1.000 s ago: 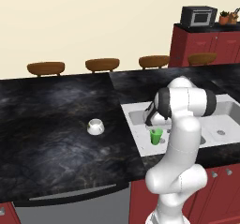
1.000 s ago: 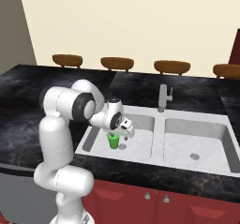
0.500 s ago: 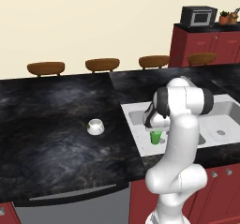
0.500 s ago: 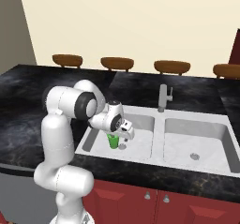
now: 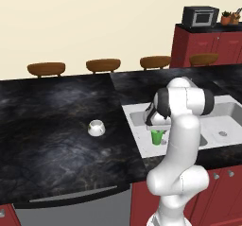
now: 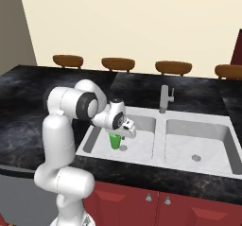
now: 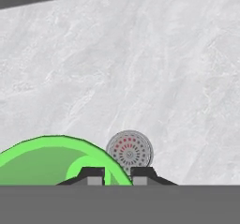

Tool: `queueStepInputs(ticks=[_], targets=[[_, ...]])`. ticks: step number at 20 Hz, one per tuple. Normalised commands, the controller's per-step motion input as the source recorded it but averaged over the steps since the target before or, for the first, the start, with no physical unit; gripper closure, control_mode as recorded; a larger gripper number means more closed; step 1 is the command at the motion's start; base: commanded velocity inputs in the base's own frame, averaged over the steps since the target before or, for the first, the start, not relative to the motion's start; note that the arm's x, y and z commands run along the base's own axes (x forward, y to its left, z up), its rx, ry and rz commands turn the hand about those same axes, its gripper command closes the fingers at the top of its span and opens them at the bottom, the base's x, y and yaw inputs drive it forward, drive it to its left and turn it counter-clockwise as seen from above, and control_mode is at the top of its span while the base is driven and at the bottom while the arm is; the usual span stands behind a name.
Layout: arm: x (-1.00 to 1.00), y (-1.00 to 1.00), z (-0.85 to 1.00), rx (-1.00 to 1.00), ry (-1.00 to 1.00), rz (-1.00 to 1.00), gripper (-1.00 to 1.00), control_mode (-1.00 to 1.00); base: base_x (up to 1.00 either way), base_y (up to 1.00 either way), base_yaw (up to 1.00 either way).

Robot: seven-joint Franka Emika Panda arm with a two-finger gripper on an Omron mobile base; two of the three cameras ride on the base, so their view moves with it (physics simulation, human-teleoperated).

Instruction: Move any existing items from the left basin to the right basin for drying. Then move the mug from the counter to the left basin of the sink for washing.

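Fingers [image 7: 117,174] seemingly pinch green cup [image 7: 51,160] rim; no writing legible.

Cup [image 6: 115,140] in left basin [image 6: 97,143] (beside drain [image 7: 130,152]); mug [image 5: 96,127] on counter [image 5: 47,140].

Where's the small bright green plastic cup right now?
The small bright green plastic cup stands upright in the paler left sink basin, beside the round metal drain, directly under the gripper, whose fingertips straddle its rim.
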Motion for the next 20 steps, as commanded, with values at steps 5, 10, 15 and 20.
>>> queueStepInputs(ticks=[5, 10, 15, 20], targets=[[-0.23, 0.0, 0.0, 0.01, -0.03, 0.0, 1.0, -1.0, 0.0, 0.0, 0.0], [-0.2, 0.0, 0.15, 0.03, -0.06, -0.04, 1.0, -1.0, 0.0, 0.0, 0.0], [-0.15, -0.04, 0.54, 0.04, -0.07, -0.1, 1.0, -1.0, 0.0, 0.0, 0.0], [-0.01, -0.01, 0.72, 0.0, -0.03, -0.14, 1.0, -1.0, 0.0, 0.0, 0.0]])
